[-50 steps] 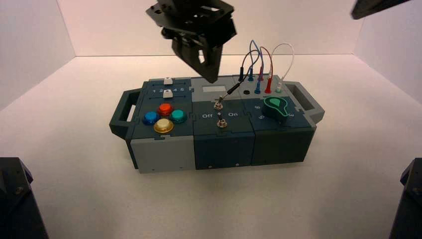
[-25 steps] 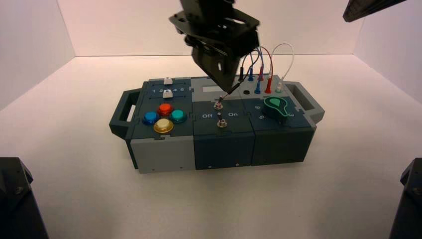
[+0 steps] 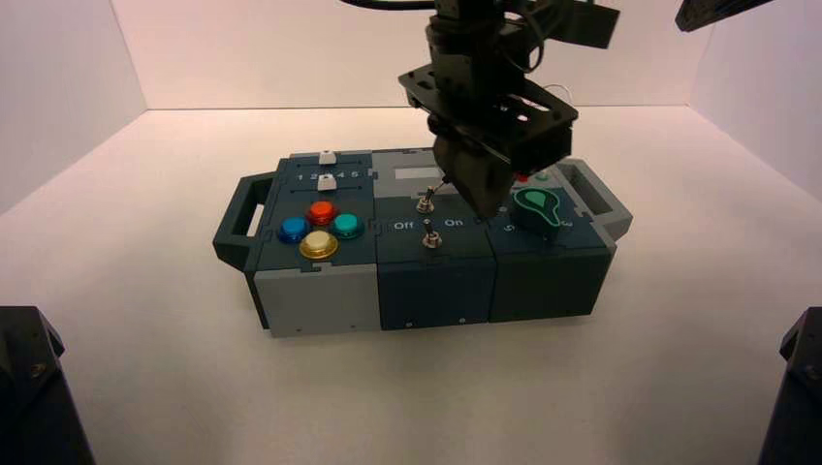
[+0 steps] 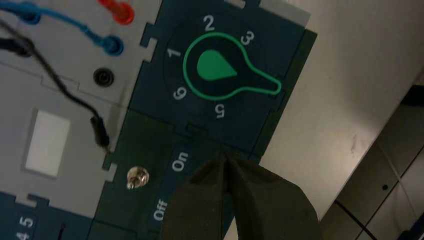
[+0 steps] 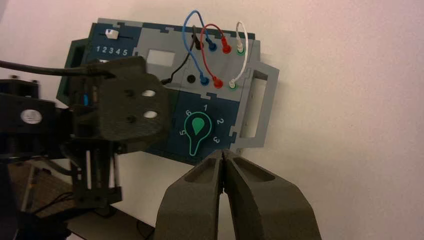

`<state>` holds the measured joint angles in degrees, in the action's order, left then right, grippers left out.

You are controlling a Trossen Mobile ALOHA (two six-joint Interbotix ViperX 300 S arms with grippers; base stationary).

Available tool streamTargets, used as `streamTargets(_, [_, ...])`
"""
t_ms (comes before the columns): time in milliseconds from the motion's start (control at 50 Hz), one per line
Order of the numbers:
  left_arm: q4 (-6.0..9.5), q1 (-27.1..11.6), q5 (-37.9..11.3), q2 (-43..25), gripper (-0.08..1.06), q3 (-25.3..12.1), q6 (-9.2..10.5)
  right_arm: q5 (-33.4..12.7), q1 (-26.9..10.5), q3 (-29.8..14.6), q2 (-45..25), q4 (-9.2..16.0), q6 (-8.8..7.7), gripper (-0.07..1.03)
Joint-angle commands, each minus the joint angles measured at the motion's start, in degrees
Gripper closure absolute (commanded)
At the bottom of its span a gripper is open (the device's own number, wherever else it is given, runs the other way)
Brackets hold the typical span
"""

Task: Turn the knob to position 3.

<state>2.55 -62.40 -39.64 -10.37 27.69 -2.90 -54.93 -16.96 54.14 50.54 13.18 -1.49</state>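
Observation:
The knob [image 3: 536,206] is on the box's right block, dark teal with a green teardrop top. In the left wrist view the knob [image 4: 215,66] has its narrow tip between digits 3 [image 4: 247,37] and 5 [image 4: 219,111]. My left gripper [image 3: 485,201] hangs low over the box, just left of the knob and beside the On lettering. In its own view the left gripper [image 4: 225,157] is shut and empty. My right gripper [image 5: 221,154] is shut and empty, held high off to the right; its arm [image 3: 717,12] shows at the top right corner. The knob [image 5: 196,127] and the 3 [image 5: 216,140] show there too.
Two metal toggle switches [image 3: 425,202] stand on the middle block between Off and On. Coloured push buttons [image 3: 319,228] and white sliders [image 3: 327,158] are on the left block. Plugged wires [image 5: 212,47] rise behind the knob. Handles [image 3: 240,208] stick out at both ends.
My left gripper has moved right and down, from above the middle block to just left of the knob. The knob and the right arm have not moved.

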Motion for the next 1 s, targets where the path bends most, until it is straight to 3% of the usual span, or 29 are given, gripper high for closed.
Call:
streamTargets(20, [0.09,-0.79,0.26,0.26,1.01,-2.20,0.00,0.35,-0.18,-0.88,0.09,0.18,0.00,0.99])
streamTargets(1000, [0.09,-2.29,0.09,-5.89,1.01,-8.09,-0.18,0.79,-0.18,-0.79,-0.18,-0.18,0.00,0.99])
